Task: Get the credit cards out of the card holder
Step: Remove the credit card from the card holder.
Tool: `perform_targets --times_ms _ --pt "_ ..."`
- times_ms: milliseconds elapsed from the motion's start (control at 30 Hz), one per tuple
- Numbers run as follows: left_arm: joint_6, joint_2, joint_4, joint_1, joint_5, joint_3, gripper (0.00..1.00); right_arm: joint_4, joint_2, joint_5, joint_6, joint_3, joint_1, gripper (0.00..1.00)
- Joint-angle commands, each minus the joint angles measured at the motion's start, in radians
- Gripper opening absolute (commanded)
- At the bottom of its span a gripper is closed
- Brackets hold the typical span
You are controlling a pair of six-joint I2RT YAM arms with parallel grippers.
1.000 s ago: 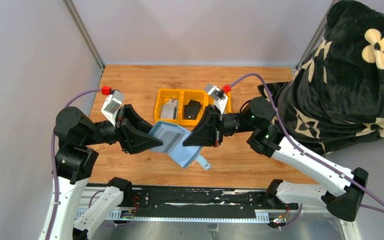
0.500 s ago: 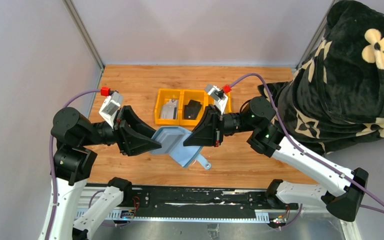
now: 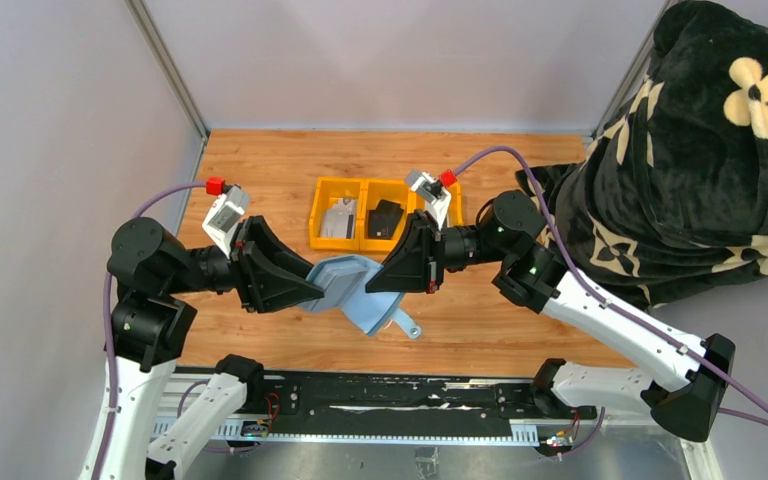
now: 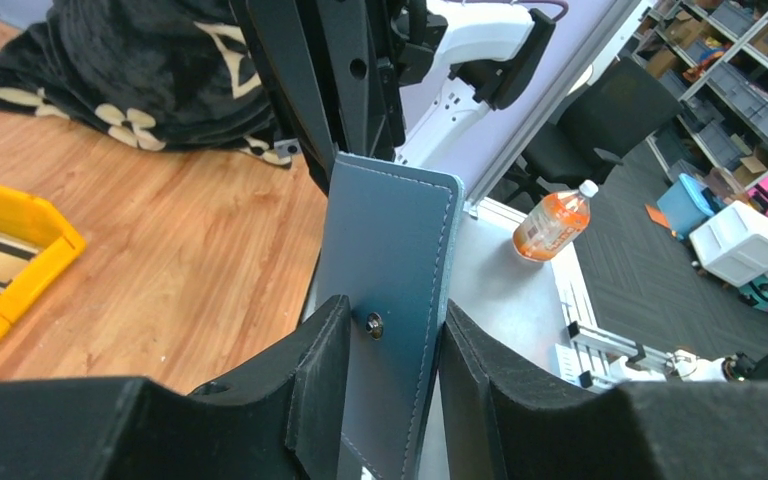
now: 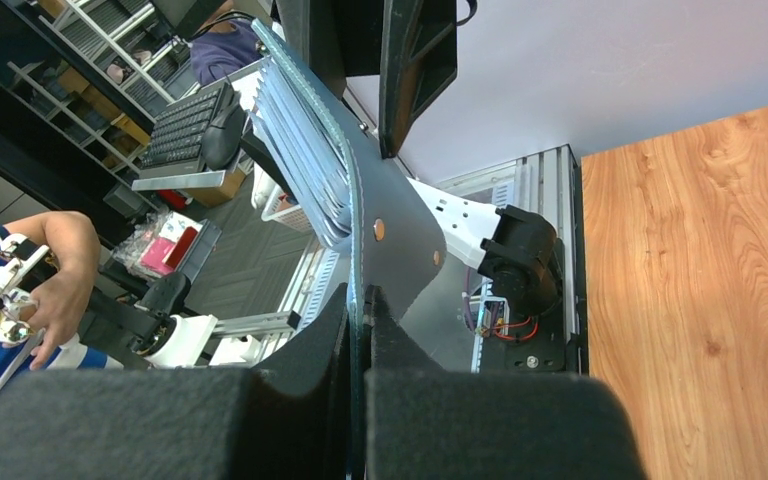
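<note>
— Any credit cards showing in the card holder (image 3: 352,292)?
— Cannot tell. From above its slots are too small, and its ends hide under the left end effector (image 3: 318,291) and right end effector (image 3: 370,288).
— The wrist views?
— Left: its lower part is cut off. Right: slots edge-on only.
— The yellow tray (image 3: 360,183)?
— Right compartment hidden by the wrist camera (image 3: 430,192).

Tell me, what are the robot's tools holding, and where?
Both hold the card holder: left tool pinches the flap beside its snap, right tool pinches the other flap's edge.
</note>
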Motion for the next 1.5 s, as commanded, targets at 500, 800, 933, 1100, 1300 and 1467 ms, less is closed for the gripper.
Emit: perform_targets --times_ms 500,800,933,1100,1300,1467 --pt "-0.046 -0.009 0.012 -0.006 -0.026 -0.018 0.30 0.025 -0.019 -0.019 -0.025 0.042 -0.011 0.00" --pt "-0.007 -0.010 -0.055 -0.006 -0.001 0.003 0.25 -0.005 -0.019 -0.026 -0.039 0.060 -0.011 0.00" --pt "-0.011 -0.011 -0.052 -0.006 0.005 0.008 0.30 0.004 -0.018 -0.029 -0.034 0.058 -0.010 0.00" --pt "-0.003 -0.010 -0.051 -0.006 0.035 0.010 0.45 0.004 -0.019 -0.026 -0.033 0.064 -0.010 0.00" --pt "0.083 -0.019 -0.118 -0.006 -0.032 0.021 0.42 0.016 -0.022 -0.027 -0.017 0.068 -0.009 0.00" --pt "0.121 -0.031 -0.122 -0.006 -0.172 0.020 0.40 0.034 -0.013 -0.028 -0.004 0.074 0.004 0.00"
